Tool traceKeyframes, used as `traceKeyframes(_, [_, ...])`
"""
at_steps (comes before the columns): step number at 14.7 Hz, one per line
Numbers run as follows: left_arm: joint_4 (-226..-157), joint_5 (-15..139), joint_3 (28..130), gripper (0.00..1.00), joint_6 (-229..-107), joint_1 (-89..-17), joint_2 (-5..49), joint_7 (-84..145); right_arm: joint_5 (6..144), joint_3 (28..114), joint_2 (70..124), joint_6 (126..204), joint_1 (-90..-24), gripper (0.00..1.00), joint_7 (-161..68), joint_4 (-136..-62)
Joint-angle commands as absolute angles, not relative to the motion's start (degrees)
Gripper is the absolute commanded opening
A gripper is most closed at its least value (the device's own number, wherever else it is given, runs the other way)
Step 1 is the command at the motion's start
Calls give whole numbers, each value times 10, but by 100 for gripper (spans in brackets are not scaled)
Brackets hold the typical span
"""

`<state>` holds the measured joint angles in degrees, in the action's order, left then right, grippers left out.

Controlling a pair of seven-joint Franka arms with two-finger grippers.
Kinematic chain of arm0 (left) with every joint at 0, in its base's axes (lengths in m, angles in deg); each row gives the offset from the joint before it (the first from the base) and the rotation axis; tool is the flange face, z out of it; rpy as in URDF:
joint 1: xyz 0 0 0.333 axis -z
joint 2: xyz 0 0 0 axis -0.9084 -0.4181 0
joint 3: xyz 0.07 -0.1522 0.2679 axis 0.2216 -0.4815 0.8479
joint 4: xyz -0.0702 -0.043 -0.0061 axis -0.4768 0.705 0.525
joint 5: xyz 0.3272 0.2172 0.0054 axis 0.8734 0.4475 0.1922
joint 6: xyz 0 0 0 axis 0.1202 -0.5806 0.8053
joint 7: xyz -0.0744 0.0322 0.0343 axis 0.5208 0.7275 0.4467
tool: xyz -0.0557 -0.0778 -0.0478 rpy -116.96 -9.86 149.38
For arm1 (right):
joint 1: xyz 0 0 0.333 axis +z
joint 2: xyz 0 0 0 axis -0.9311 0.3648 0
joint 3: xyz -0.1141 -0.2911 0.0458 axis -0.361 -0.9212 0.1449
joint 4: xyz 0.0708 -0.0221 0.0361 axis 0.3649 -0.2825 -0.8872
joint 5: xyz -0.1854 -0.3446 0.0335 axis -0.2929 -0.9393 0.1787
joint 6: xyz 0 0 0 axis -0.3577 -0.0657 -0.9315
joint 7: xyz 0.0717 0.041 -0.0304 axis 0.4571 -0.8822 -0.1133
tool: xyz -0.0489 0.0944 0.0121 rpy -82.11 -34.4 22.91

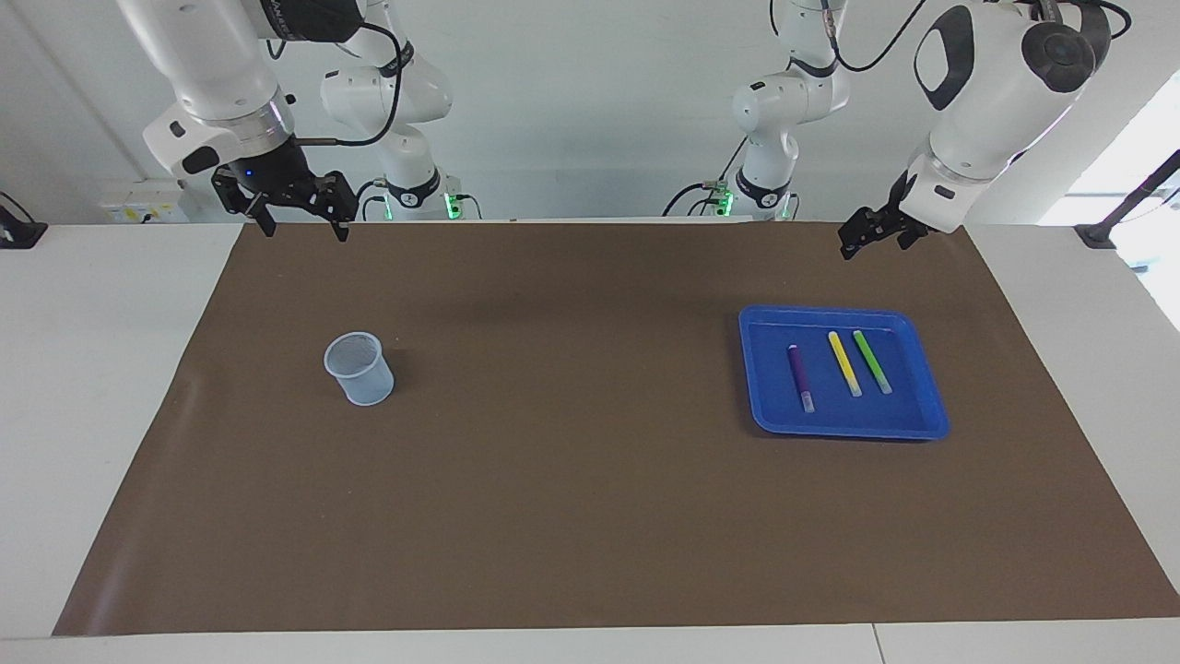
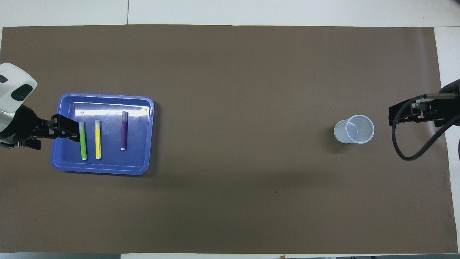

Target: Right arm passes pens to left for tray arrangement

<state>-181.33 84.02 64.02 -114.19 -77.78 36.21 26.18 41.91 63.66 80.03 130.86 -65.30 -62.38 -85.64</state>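
The blue tray (image 1: 758, 387) (image 2: 107, 169) lies on the brown mat toward the left arm's end of the table. Three pens lie side by side in it: purple (image 1: 800, 376) (image 2: 124, 131), yellow (image 1: 844, 363) (image 2: 97, 140) and green (image 1: 872, 361) (image 2: 83, 141). My left gripper (image 1: 850, 245) (image 2: 73, 131) hangs open and empty in the air, well above the tray's edge by the green pen. Raised over the mat's edge at the other end, beside the cup, my right gripper (image 1: 306, 232) (image 2: 395, 117) is open and empty, and that arm waits.
A small translucent bluish cup (image 1: 359, 369) (image 2: 354, 129) stands upright on the mat toward the right arm's end. The brown mat (image 1: 572, 480) covers most of the white table. A black cable loops from the right wrist (image 2: 413, 151).
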Motion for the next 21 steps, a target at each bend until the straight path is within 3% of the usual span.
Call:
traceKeyframes(1, [-1707,840,724,100,-1070,-685,318,274,431,640,798,1303,-661,100,-626,-859])
traceKeyframes(5, [-1690,863,766,100,-1070,-631,318,268,431,640,798,1303,-661,100,-627,-859])
traceKeyframes(10, [-1782,863,769,100,-1130,-624,361,267,431,640,798,1303,-661,100,-626,-859])
traceKeyframes(15, [-1727,857,768,100,-1086,-634,340,267,431,639,798,1303,-661,100,-627,-859])
traceKeyframes(21, [-1726,860,766,100,-1088,-627,339,267,431,640,798,1303,-661,100,-626,-859])
